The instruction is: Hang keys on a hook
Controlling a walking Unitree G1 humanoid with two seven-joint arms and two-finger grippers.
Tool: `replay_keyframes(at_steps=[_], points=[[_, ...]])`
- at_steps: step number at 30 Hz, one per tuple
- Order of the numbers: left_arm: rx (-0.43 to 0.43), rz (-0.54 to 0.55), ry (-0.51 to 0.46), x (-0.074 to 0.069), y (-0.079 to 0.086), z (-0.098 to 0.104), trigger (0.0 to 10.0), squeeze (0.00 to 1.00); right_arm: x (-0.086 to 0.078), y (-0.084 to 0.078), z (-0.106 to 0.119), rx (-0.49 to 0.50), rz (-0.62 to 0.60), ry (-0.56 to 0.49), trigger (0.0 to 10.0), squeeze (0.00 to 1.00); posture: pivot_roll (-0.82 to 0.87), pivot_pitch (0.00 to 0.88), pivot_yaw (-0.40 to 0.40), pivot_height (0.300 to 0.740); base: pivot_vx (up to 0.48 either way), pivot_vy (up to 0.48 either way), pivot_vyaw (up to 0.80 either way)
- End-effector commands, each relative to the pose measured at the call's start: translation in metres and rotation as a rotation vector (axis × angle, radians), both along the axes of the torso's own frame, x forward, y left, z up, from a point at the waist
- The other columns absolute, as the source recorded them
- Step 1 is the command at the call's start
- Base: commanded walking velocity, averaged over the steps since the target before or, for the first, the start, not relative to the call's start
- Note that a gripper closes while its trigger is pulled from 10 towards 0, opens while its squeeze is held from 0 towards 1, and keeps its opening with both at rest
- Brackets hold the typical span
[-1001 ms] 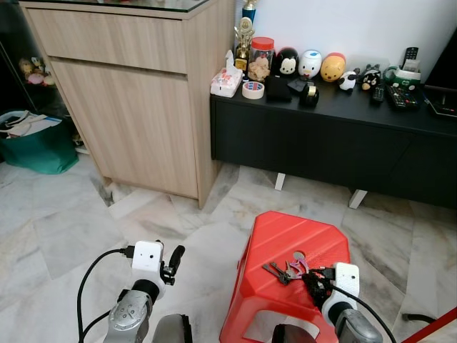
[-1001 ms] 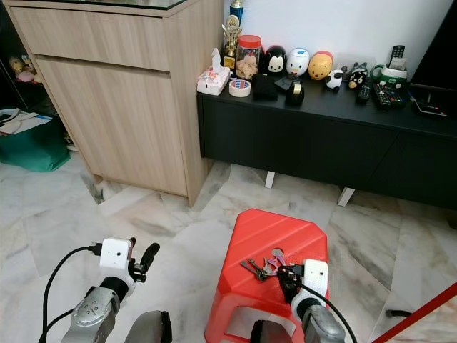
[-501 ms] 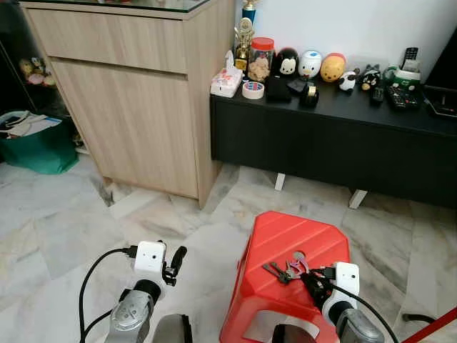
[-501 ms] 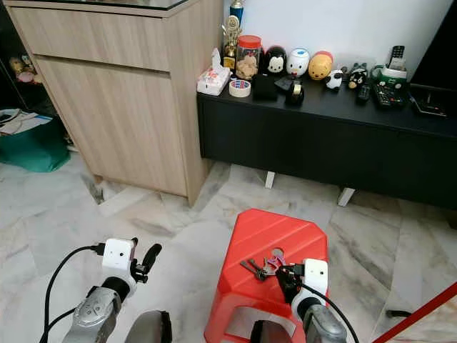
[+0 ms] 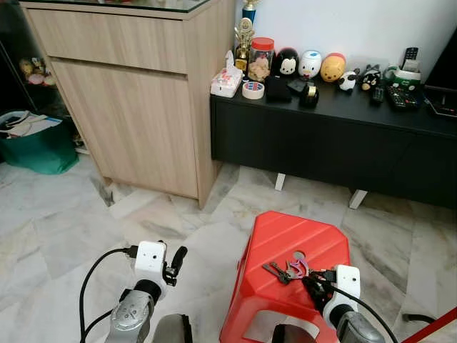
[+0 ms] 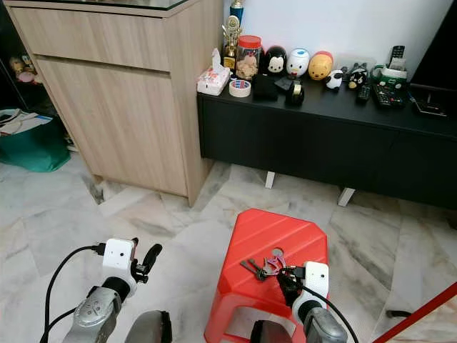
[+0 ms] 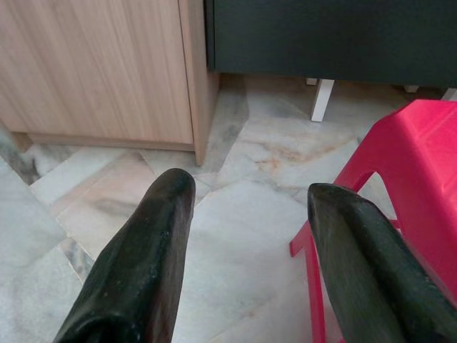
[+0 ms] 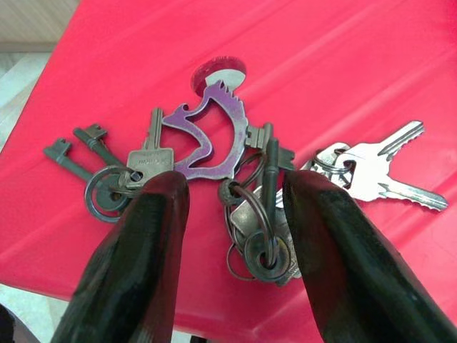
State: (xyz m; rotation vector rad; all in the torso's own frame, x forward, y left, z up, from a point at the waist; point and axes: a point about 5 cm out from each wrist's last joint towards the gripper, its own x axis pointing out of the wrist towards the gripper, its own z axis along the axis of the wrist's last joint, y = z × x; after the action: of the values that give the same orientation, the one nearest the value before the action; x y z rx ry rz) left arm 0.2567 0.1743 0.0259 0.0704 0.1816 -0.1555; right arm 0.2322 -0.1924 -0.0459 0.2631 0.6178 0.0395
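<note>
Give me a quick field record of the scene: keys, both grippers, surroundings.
keys: bunch with purple carabiner, lying flat on red stool
right gripper: open, fingers either side of the bunch, not closed on it
left gripper: open, idle above marble floor, beside the stool
surroundings: wooden cabinet, black sideboard with figurines
hook: cannot tell where

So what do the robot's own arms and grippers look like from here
Both arms are silver metal. Each wrist carries a white boxy camera module, on the left gripper and the right gripper, with a thin black cable looping from it. The fingers are long, matte black and rounded, thick at the base and tapering toward the tips.
</note>
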Motion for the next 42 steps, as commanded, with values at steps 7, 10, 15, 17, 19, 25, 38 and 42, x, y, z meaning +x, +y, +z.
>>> replay_keyframes(at_steps=[7, 10, 15, 17, 19, 25, 38, 42], points=[[0.015, -0.006, 0.003, -0.002, 0.002, -0.001, 10.0, 0.00, -0.003, 0.005, -0.004, 0.004, 0.014, 0.039, 4.5, 0.00, 0.06, 0.000, -0.060, 0.610, 0.000, 0.000, 0.00], [0.015, -0.005, 0.003, -0.002, 0.001, -0.001, 10.0, 0.00, -0.002, 0.006, -0.004, 0.002, 0.026, 0.039, 1.3, 0.00, 0.07, 0.000, -0.060, 0.610, 0.000, 0.000, 0.00], [0.015, -0.005, 0.002, -0.002, 0.001, -0.001, 10.0, 0.00, -0.002, 0.008, -0.004, 0.002, 0.028, 0.040, 1.0, 0.00, 0.07, 0.000, -0.060, 0.610, 0.000, 0.000, 0.00], [0.015, -0.006, 0.003, -0.002, 0.001, -0.001, 10.0, 0.00, -0.001, 0.009, -0.004, 0.004, 0.033, 0.041, 1.1, 0.00, 0.07, 0.000, -0.062, 0.610, 0.000, 0.000, 0.00], [0.014, -0.006, 0.004, -0.002, 0.001, -0.001, 10.0, 0.00, -0.001, 0.010, -0.004, 0.005, 0.036, 0.042, 0.8, 0.00, 0.07, 0.000, -0.062, 0.610, 0.000, 0.000, 0.00], [0.014, -0.008, 0.006, -0.002, 0.001, -0.001, 10.0, 0.00, -0.002, 0.011, -0.004, 0.005, 0.041, 0.046, 0.0, 0.00, 0.07, 0.000, -0.061, 0.610, 0.000, 0.000, 0.00], [0.014, -0.005, 0.006, -0.002, 0.001, -0.001, 10.0, 0.00, -0.001, 0.011, -0.004, -0.020, 0.044, 0.042, 0.0, 0.00, 0.07, 0.000, -0.061, 0.610, 0.000, 0.000, 0.00], [0.014, -0.003, 0.004, -0.002, 0.001, -0.001, 10.0, 0.00, 0.005, 0.011, 0.001, -0.071, 0.008, -0.009, 0.0, 0.00, 0.07, 0.000, -0.061, 0.610, 0.000, 0.000, 0.00]])
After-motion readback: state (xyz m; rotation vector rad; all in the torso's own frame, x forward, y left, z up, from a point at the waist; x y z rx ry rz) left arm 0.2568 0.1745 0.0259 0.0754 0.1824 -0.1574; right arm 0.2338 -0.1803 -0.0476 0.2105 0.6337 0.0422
